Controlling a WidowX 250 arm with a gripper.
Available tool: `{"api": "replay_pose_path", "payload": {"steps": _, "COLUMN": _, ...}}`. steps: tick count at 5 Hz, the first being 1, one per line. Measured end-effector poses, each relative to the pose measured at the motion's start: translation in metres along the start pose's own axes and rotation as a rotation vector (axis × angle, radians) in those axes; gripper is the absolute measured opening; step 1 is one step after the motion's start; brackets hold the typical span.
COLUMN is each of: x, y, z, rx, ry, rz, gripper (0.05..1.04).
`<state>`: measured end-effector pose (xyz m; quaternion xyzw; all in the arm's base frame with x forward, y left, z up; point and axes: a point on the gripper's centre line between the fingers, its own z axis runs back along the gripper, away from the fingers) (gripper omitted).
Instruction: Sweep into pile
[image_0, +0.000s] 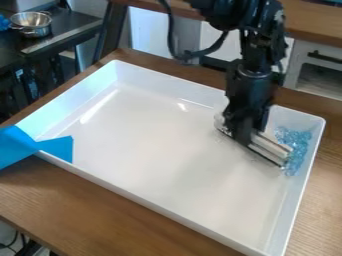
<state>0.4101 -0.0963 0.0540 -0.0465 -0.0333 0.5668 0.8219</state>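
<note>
Blue tape crosses the left corner of the white tray, probably to keep it from sliding on the wooden bench when pushed. The tray's raised walls would stop loose pieces from spilling. At the right of the frame the black jaws point down into the tray, closed on a long pale sweeping tool; it lies low along the tray floor, which looks meant to let its long side push many beads in 1 stroke. The clear blue beads are to the right of the jaws, just beyond the tool's outer end, bunched in a band against the tray's right wall. They look mostly gathered, though the band is long and loose; drawing its 2 ends inward would make a tighter pile. Pressing hard against the wall could scatter them.
</note>
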Motion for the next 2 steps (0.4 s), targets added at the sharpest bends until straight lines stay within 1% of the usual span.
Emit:
{"api": "replay_pose_path", "payload": {"steps": 1, "x": 0.012, "y": 0.008, "z": 0.035, "rx": -0.046, "ry": 0.027, "rz": -0.036, "gripper": 0.376}}
{"api": "replay_pose_path", "payload": {"steps": 2, "x": 0.036, "y": 0.026, "z": 0.07, "rx": -0.095, "ry": 0.045, "rz": -0.122, "gripper": 0.376}}
